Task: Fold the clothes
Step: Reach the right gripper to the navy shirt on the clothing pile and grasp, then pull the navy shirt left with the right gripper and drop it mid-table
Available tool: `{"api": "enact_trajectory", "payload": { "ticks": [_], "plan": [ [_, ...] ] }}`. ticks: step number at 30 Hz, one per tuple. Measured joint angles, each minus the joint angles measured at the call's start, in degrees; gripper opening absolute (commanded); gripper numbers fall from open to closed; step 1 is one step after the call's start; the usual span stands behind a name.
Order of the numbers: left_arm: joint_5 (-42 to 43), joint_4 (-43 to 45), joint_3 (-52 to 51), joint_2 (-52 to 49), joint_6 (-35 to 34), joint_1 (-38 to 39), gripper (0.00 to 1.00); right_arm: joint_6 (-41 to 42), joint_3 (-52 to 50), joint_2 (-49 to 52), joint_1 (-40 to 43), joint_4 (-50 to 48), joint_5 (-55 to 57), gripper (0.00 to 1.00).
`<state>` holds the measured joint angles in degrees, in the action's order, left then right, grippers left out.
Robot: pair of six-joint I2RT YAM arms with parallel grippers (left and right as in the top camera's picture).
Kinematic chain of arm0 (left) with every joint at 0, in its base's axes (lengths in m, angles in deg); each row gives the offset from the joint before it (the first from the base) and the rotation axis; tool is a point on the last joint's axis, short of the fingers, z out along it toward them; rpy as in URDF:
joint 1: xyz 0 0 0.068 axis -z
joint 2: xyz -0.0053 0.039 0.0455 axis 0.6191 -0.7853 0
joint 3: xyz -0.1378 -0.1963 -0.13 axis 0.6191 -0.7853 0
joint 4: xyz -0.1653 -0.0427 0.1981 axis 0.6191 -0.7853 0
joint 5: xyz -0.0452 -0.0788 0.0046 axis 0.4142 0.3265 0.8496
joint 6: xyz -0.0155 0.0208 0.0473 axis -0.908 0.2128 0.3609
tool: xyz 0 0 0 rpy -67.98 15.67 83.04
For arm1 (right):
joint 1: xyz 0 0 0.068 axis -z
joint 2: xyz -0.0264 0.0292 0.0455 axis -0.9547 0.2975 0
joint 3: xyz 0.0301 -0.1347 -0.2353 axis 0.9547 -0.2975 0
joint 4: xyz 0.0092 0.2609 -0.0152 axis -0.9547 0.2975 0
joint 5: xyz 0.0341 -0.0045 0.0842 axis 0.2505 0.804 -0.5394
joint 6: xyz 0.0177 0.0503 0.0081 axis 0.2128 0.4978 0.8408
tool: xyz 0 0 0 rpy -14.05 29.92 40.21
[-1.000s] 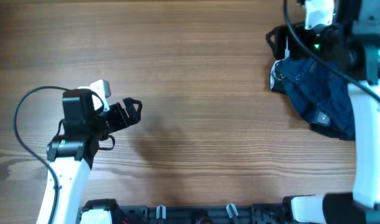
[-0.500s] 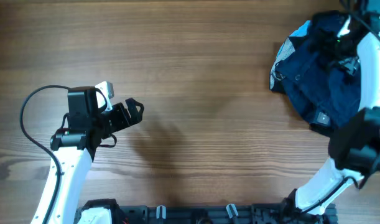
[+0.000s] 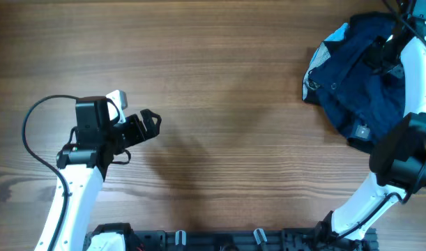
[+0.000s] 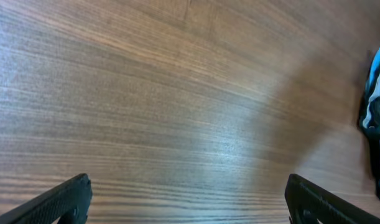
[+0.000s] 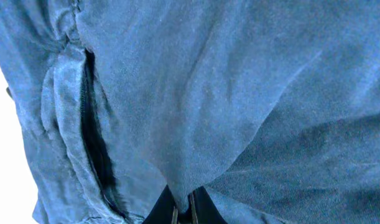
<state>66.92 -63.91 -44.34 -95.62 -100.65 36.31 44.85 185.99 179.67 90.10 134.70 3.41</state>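
1. Surface: wooden table (image 3: 233, 70), brown, grain running 9 to 3 o'clock. It fills the overhead view on every side. Soft shadow patches near centre.
2. Left wrist view: same table, a glossy sheen on the boards. A darker shadow band crosses toward 2 o'clock.
3. Black rail (image 3: 219, 240) with small clips along the table edge at 6 o'clock.
4. Dark blue garment (image 3: 352, 84) lies crumpled in a heap at 2 o'clock, on the table. A paler blue inner face shows at its 11 o'clock edge, and a small grey label (image 3: 361, 131) at its 6 o'clock side.
5. Left gripper (image 3: 151, 124) at 8 o'clock, aimed toward 3 o'clock, over bare wood and well apart from the garment. Jaws spread wide with only table between them.
6. Black cable (image 3: 24, 132) loops off the left arm toward 9 o'clock.
7. Right gripper (image 5: 180, 211) is over the heap, with its fingers pinched narrow on a fold of the garment. Denim-like cloth and a dark seam opening fill its wrist view.
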Motion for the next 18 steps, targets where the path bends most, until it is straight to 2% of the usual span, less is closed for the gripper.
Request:
{"api": "enact_trajectory", "payload": {
  "ticks": [6, 9, 10, 12, 18],
  "plan": [
    [0.02, 3.08, 0.00, 0.00, -0.02, 0.00, 1.00, -5.35, 0.35, -0.79, -0.94, 0.81, -3.85, 0.04],
    [0.07, 3.72, 0.00, 0.00, -0.02, 0.00, 1.00, -8.92, 5.75, -3.87, -5.86, 2.16, -9.29, 0.04],
    [0.17, 3.72, 0.00, 0.00, -0.02, 0.00, 1.00, -9.51, 7.87, -5.29, -8.20, 2.12, -10.43, 0.04],
    [0.20, 3.72, 0.00, 0.07, 0.00, 0.00, 1.00, -10.36, 14.86, -10.27, -18.05, 1.33, -12.72, 0.04],
    [0.22, 3.58, 0.00, 5.55, 0.00, 0.00, 1.00, -9.09, 21.62, -15.21, -33.14, -2.86, -12.76, 0.04]
  ]
}}
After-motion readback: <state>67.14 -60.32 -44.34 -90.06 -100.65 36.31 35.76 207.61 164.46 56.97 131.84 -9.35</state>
